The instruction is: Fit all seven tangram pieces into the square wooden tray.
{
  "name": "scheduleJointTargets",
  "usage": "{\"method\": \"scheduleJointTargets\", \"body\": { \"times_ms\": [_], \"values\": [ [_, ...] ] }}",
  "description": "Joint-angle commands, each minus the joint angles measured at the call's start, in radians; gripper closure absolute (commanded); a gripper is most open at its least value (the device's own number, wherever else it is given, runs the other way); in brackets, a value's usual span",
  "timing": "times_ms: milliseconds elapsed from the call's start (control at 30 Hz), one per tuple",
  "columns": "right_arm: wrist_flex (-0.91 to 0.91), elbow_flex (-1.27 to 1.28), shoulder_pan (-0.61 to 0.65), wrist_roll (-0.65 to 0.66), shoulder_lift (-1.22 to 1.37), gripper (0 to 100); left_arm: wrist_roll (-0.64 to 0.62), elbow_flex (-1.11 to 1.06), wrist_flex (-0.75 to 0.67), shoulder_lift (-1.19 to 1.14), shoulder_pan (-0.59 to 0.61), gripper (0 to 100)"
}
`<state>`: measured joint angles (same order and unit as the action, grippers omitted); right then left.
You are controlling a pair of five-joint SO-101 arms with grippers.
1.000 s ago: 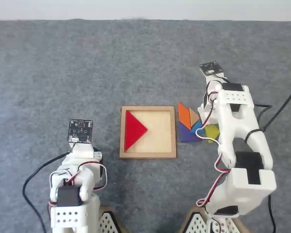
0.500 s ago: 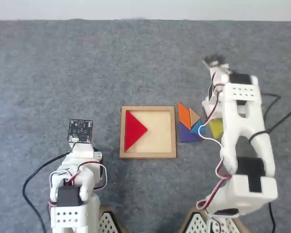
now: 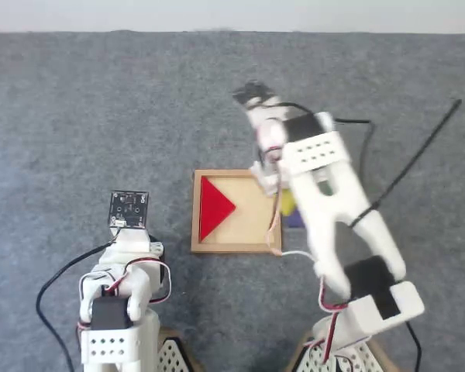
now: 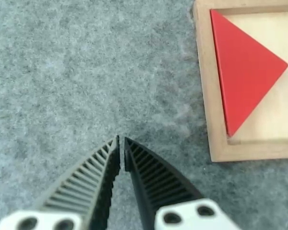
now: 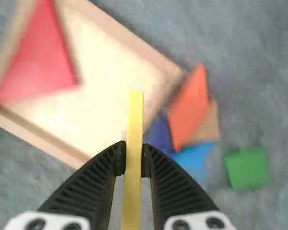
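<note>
The square wooden tray (image 3: 234, 249) lies mid-table with a red triangle (image 3: 214, 208) against its left side. My right gripper (image 5: 133, 146) is shut on a yellow piece (image 5: 134, 115), held on edge above the tray's (image 5: 175, 76) right part. In the high view the yellow piece (image 3: 287, 203) peeks out beside the right arm at the tray's right rim. Orange (image 5: 189, 105), tan (image 5: 207, 128), blue (image 5: 194, 155), purple (image 5: 158, 135) and green (image 5: 247, 167) pieces lie on the mat beside the tray. My left gripper (image 4: 121, 140) is shut and empty, resting left of the tray (image 4: 216, 143).
Grey mat (image 3: 101, 108) covers the whole table. The right arm (image 3: 325, 194) stretches across the loose pieces in the high view and hides most of them. The left arm's base (image 3: 116, 325) stands at the front left.
The right arm has swung left from the pile beside the tray to over the tray's right edge, carrying the yellow piece. The left arm has kept still.
</note>
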<state>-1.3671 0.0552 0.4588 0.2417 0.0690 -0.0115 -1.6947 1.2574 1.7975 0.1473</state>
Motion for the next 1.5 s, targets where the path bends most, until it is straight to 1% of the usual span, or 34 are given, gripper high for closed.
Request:
{"method": "scheduleJointTargets", "body": {
  "times_ms": [0, 133, 367, 533, 767, 933, 1000, 1100, 1200, 1300, 1467],
  "values": [
    [0.116, -0.071, 0.085, -0.032, 0.053, 99.0, 0.003, 0.012, -0.002, 0.011, -0.006, 98],
    [0.168, -0.160, 0.104, -0.038, 0.208, 99.0, 0.003, 0.012, -0.002, 0.011, -0.006, 98],
    [0.143, -0.362, 0.137, -0.043, 0.361, 99.0, 0.003, 0.012, -0.002, 0.011, -0.006, 98],
    [0.136, -0.373, 0.166, -0.094, 0.390, 99.0, 0.003, 0.012, -0.002, 0.011, -0.006, 98],
    [0.107, -0.368, 0.197, -0.107, 0.401, 99.0, 0.003, 0.012, -0.002, 0.011, -0.006, 98],
    [0.107, -0.370, 0.193, -0.120, 0.452, 98.6, 0.003, 0.012, -0.002, 0.011, -0.006, 98],
    [0.110, -0.373, 0.191, -0.118, 0.481, 96.7, 0.003, 0.012, -0.002, 0.011, -0.006, 98],
    [0.116, -0.374, 0.189, -0.118, 0.504, 90.3, 0.003, 0.012, -0.002, 0.011, -0.006, 98],
    [0.113, -0.391, 0.188, -0.118, 0.501, 86.3, 0.003, 0.012, -0.002, 0.011, -0.006, 98],
    [0.116, -0.408, 0.171, -0.089, 0.498, 85.3, 0.003, 0.012, -0.002, 0.011, -0.006, 98],
    [0.116, -0.439, 0.147, -0.077, 0.498, 85.3, 0.003, 0.012, -0.002, 0.011, -0.006, 98]
  ]
}}
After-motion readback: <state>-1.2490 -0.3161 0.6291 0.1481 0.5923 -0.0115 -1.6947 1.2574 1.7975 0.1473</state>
